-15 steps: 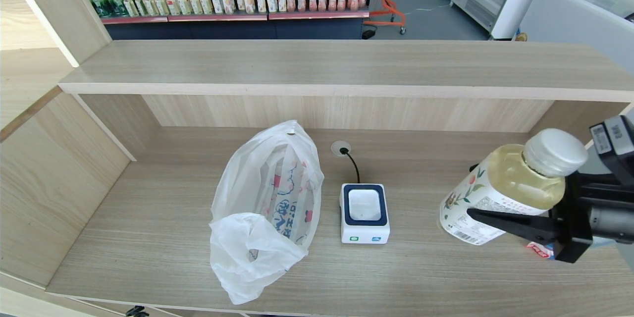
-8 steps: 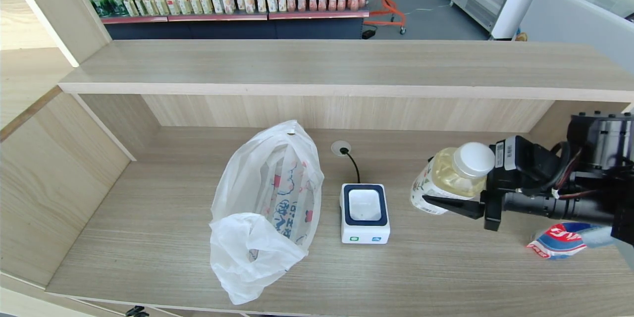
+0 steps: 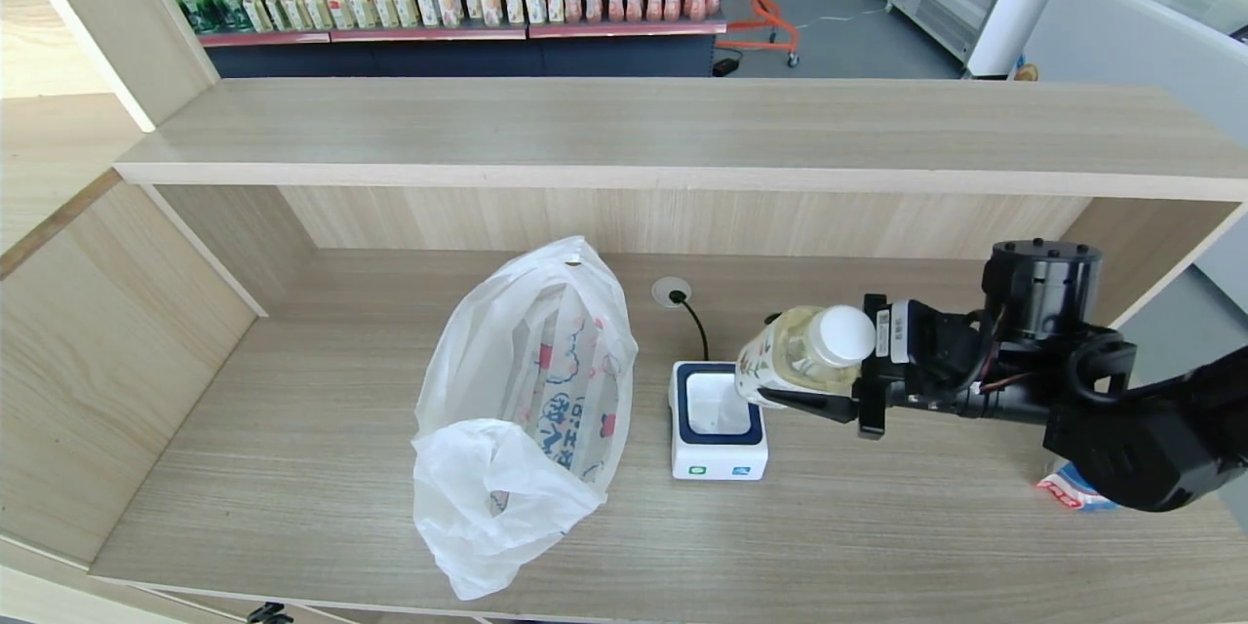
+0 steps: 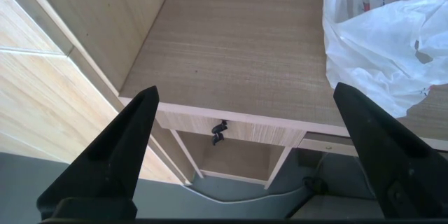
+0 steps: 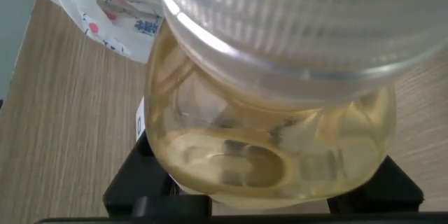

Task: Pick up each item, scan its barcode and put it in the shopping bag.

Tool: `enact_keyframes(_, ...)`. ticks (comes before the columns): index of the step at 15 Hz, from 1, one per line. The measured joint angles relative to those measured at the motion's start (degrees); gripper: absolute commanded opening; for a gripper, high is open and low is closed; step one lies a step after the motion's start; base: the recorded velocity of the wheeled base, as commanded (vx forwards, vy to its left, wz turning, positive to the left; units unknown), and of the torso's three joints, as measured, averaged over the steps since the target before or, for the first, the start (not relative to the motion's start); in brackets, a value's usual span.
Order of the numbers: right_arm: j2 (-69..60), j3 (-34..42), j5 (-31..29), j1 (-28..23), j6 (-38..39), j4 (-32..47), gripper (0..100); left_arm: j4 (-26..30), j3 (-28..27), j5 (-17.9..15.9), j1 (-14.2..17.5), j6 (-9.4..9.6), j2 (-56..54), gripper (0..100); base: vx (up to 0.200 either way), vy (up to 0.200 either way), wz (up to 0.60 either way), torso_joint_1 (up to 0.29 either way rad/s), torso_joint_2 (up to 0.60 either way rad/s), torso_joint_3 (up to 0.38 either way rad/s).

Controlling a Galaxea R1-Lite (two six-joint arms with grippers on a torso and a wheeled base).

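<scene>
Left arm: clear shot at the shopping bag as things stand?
Probably yes. The left hand is open and empty, and only bare counter lies between it and the shopping bag; the bottle is off over the scanner.

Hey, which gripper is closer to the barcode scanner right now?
Right. The right gripper holds the bottle over the right edge of the scanner; the left gripper hangs open off the counter front edge, beyond the shopping bag.

Black right hand [image 3: 780,363], thin cables [image 3: 996,378], white sticker [image 3: 883,332]
</scene>
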Motion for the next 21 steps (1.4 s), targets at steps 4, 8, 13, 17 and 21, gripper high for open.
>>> enact_keyframes(4, 5.35, -3.11, 1.54, 0.05, -1.57, -1.65, 0, 0.01, 0.0, 0.0, 0.0, 0.02, 0.0, 100, 0.0, 0.0, 0.0, 0.0, 0.0, 0.0)
enact_keyframes(8, 9.22, -7.61, 2.19, 0.94, -1.89, -2.02, 0, 0.01, 0.0, -0.02, 0.02, 0.0, 0.0, 100, 0.0, 0.0, 0.0, 0.0, 0.0, 0.0)
enact_keyframes(13, 12.79, -11.43, 2.39, 2.15, -1.84, -1.97, 0, 0.01, 0.0, -0.02, 0.0, 0.02, 0.0, 100, 0.0, 0.0, 0.0, 0.0, 0.0, 0.0)
enact_keyframes(17, 13.24, -12.31, 2.46, 2.07, -1.38, -1.83, 0, 0.0, 0.0, -0.02, 0.0, 0.02, 0.0, 100, 0.0, 0.0, 0.0, 0.0, 0.0, 0.0)
enact_keyframes(21, 12.81, -12.4, 2.28, 2.06, 0.55, -1.62, 0, 0.0, 0.0, 0.0, 0.0, 0.02, 0.0, 100, 0.0, 0.0, 0.0, 0.0, 0.0, 0.0)
